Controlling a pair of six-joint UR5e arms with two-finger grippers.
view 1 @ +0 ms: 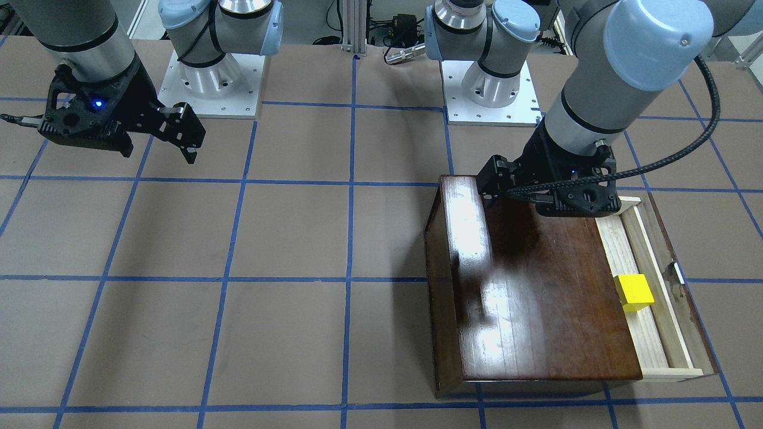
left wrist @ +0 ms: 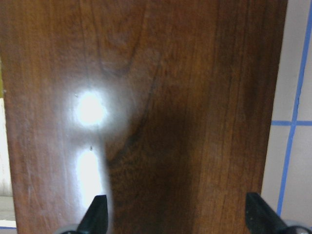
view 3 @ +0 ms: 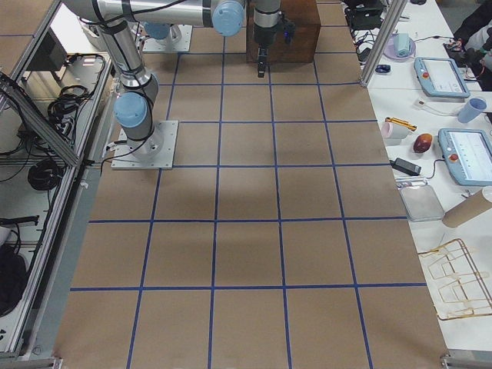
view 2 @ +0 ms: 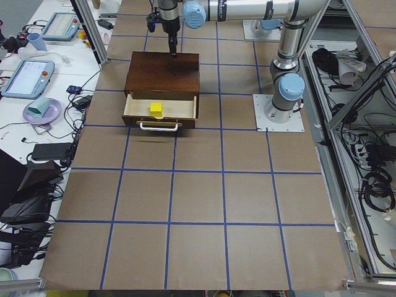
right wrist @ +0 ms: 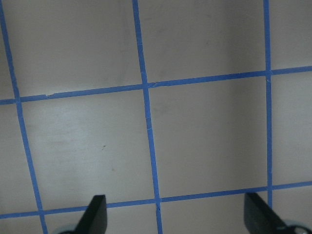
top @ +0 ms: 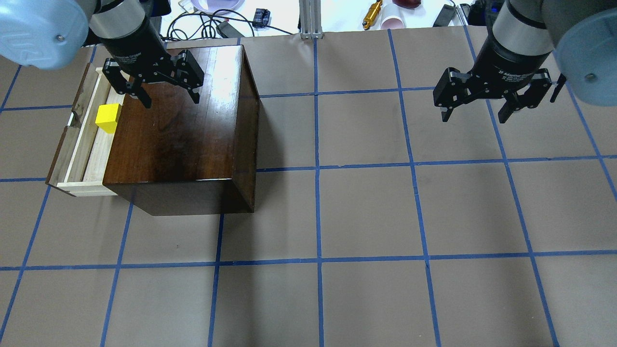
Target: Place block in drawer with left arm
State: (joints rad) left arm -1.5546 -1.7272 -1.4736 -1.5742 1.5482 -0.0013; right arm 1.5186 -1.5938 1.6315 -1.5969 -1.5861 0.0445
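Sitting in the open drawer [view 1: 647,339], the block [view 1: 633,291] rests on the pale wood floor about midway along its length, just beside the edge of the box [view 1: 536,298] top. The drawer juts from the box toward the robot's left. Farther back, the left arm [view 1: 596,101] slopes steeply down from its elbow, its hose [view 1: 709,101] looping to the wrist, which points straight down. The left tool [top: 169,100] hangs over the robot-side end of the box top, fingers spread wide with nothing between them, clear of the block. Its wrist view shows only glossy wood between the fingertips [left wrist: 96,214]. Across the tabletop [view 1: 286,238], well apart from the box, the right tool [top: 475,118] hovers pointing down over bare squares, its fingers likewise parted and empty.
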